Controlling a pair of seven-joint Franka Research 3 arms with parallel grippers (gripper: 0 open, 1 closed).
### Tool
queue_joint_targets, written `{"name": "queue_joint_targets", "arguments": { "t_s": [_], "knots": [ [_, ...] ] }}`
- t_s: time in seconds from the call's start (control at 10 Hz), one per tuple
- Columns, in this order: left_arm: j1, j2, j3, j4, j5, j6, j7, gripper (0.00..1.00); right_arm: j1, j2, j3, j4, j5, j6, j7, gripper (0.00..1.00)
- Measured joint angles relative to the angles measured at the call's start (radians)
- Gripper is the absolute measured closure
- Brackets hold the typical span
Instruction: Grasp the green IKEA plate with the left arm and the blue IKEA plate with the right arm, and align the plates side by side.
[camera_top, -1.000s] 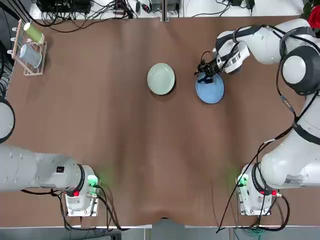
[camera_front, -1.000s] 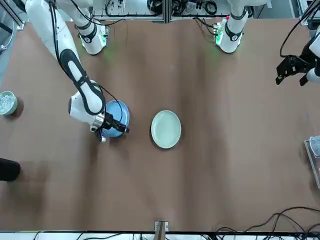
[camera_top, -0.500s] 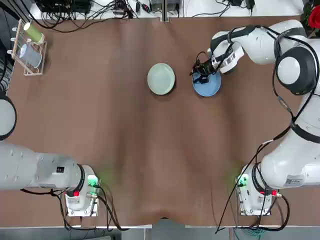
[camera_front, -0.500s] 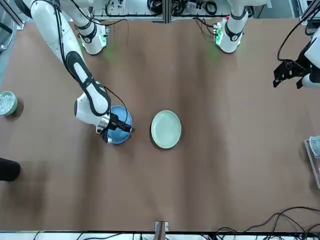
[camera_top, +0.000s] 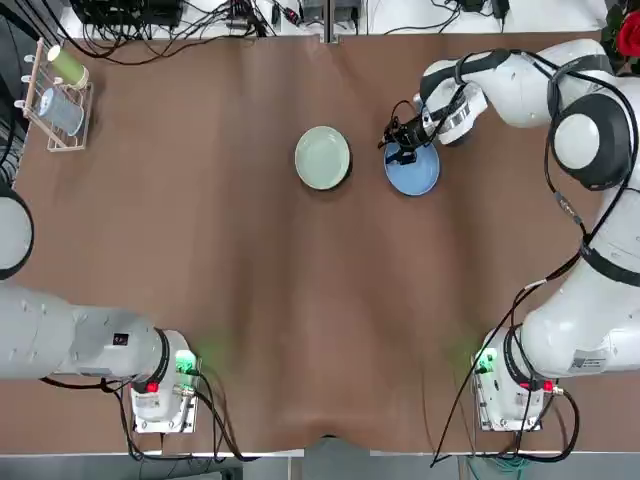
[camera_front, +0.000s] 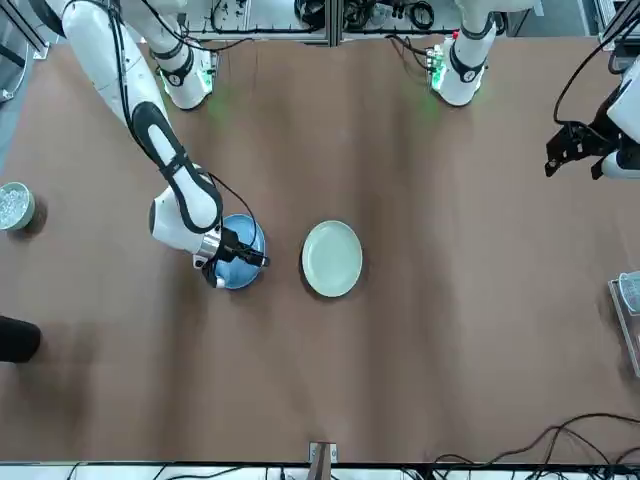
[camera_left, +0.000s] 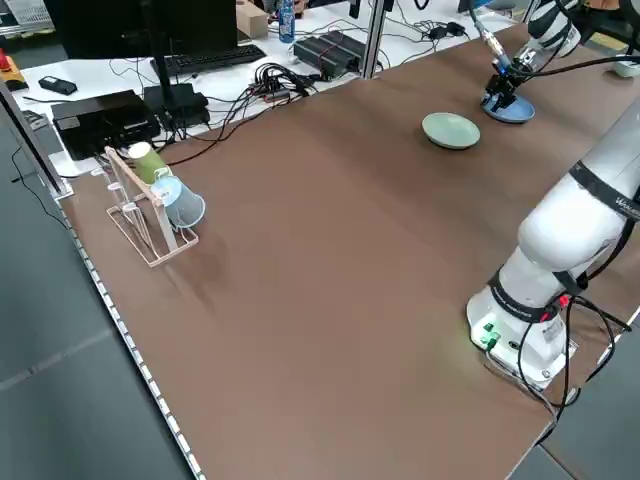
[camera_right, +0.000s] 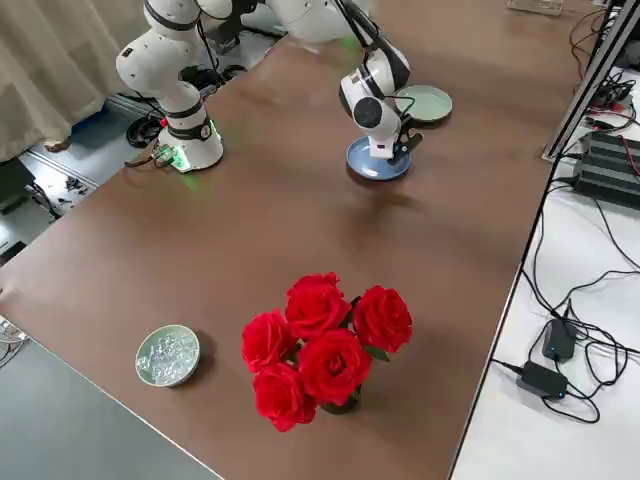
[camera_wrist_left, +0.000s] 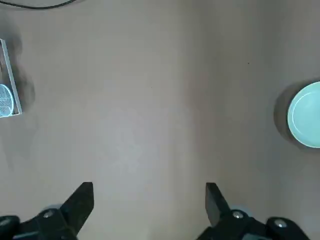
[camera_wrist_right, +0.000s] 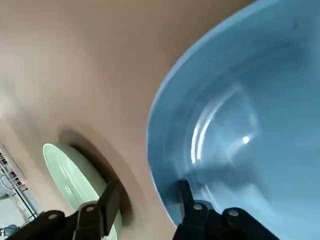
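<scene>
**Inspector:** Right claw (camera_top: 403, 148)?

**Assistant:** Open around the rim of the blue IKEA plate (camera_top: 415, 171) — one finger inside the rim, one outside. The plate sits on the brown worktop (camera_top: 250, 260), on the side away from the bases.

**Inspector:** Green IKEA plate (camera_top: 322, 157)?

**Assistant:** Flat on the worktop, beside the blue one with a small gap between them; nothing touches it.

**Inspector:** Left claw (camera_wrist_left: 149, 200)?

**Assistant:** Spread wide and empty — high above the worktop toward the robot's left edge, well apart from both plates.
</scene>
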Motion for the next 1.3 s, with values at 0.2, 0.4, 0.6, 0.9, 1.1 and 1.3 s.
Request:
{"name": "queue_joint_targets", "arguments": {
  "t_s": [0.2, 0.4, 0.6, 0.9, 1.1, 1.3],
  "knots": [
    [0.0, 0.0, 0.0, 0.0, 0.0, 0.0, 0.0, 0.01, 0.002, 0.003, 0.0, 0.01, 0.002, 0.0, -0.006, 0.43],
    [0.0, 0.0, 0.0, 0.0, 0.0, 0.0, 0.0, 0.01, 0.002, 0.011, 0.0, 0.023, 0.003, 0.0, -0.011, 0.43],
    [0.0, 0.003, 0.0, 0.0, 0.0, 0.0, 0.0, 0.01, 0.005, 0.02, 0.0, 0.039, 0.004, -0.001, -0.012, 0.43],
    [0.0, 0.007, 0.0, 0.0, 0.0, 0.0, 0.0, 0.01, 0.012, 0.035, 0.0, 0.06, 0.009, -0.001, -0.013, 0.43],
    [0.0, 0.007, 0.0, 0.0, 0.0, 0.0, 0.0, 0.01, 0.022, 0.039, 0.001, 0.068, 0.031, -0.002, -0.021, 0.43],
    [0.0, 0.008, 0.0, 0.0, 0.0, 0.0, 0.0, 0.01, 0.046, 0.045, 0.001, 0.084, 0.075, -0.002, -0.033, 0.43]
  ]
}}
